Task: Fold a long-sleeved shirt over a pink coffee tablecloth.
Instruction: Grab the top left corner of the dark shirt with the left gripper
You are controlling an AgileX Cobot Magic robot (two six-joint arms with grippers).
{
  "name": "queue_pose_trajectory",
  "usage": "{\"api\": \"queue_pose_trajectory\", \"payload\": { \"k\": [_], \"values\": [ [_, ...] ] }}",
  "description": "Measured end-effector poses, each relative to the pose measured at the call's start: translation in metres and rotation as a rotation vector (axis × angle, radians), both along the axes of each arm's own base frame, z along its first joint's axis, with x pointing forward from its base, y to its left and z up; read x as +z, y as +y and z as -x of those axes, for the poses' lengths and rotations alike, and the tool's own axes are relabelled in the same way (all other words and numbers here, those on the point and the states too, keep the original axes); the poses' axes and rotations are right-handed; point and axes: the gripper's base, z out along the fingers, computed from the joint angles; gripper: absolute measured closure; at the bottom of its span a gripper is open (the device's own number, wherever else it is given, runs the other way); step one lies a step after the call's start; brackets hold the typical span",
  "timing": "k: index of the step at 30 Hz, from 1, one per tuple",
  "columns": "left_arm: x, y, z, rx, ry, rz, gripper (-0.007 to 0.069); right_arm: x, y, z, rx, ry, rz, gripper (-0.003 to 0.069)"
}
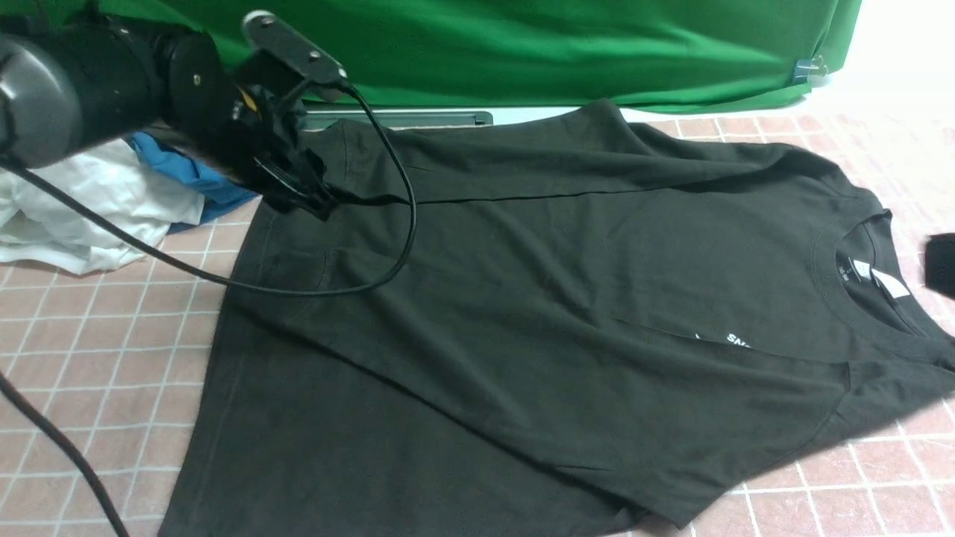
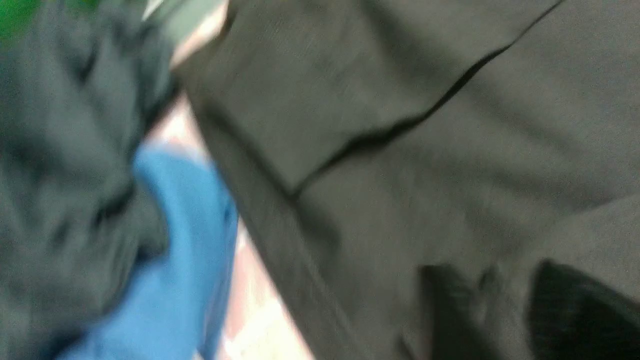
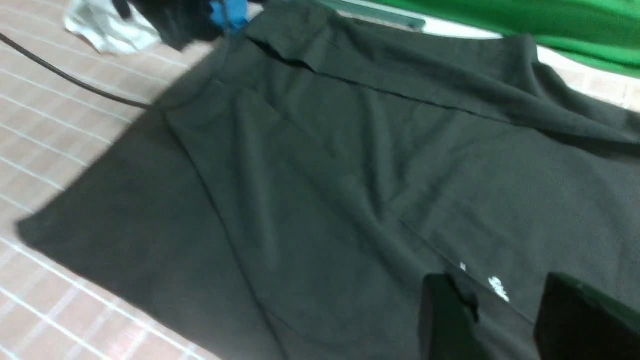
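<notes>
One long-sleeved shirt is spread flat across one pink coffee tablecloth, its collar turned toward the robot's right and its hem toward the left. Two folded edges are seen on it: one along the far side, and one nearer that partly covers the white lettering. One white neck label is shown inside the collar. Two grippers are in view. The left gripper is held over the shirt's far left corner, and whether its fingers are clenched on fabric cannot be told from the dark, blurred views. The right gripper is poised above the chest area with fingers spread and nothing grasped. One heap of garments, white and blue, is piled at far left before one green backdrop.
</notes>
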Motion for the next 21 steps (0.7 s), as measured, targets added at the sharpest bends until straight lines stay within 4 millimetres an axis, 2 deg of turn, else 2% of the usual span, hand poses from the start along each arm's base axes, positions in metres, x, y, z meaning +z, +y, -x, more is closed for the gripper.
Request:
{"api": "queue_pose_trajectory", "payload": {
  "k": [1,2,3,4,6,10,15,18,21],
  "values": [
    [-0.001,-0.001,-0.001,-0.012,-0.001,0.003,0.0470,-0.001,0.001,-0.003,-0.001,0.006,0.010,0.0410],
    [-0.005,-0.003,-0.007,-0.060,-0.005,-0.011,0.0545,-0.002,0.004,-0.010,-0.002,0.021,0.027,0.0410],
    [-0.010,-0.005,-0.012,-0.097,-0.004,-0.030,0.0579,-0.003,0.006,-0.016,-0.002,0.033,0.041,0.0410],
    [-0.011,-0.005,-0.013,-0.102,-0.003,-0.031,0.0585,-0.003,0.007,-0.017,-0.002,0.038,0.045,0.0410],
    [-0.026,-0.007,-0.025,-0.161,0.004,-0.073,0.0580,-0.002,0.010,-0.024,0.003,0.042,0.060,0.0410],
    [-0.050,-0.007,-0.048,-0.223,-0.012,-0.164,0.0444,0.001,0.012,-0.028,0.012,0.031,0.071,0.0410],
    [-0.068,-0.006,-0.069,-0.281,-0.076,-0.269,0.0243,0.002,0.012,-0.028,0.013,0.037,0.074,0.0410],
    [-0.075,-0.006,-0.075,-0.295,-0.103,-0.292,0.0186,0.001,0.011,-0.027,0.014,0.051,0.082,0.0410],
    [-0.084,-0.006,-0.079,-0.319,-0.116,-0.322,0.0168,0.000,0.011,-0.026,0.015,0.060,0.086,0.0410]
  ]
}}
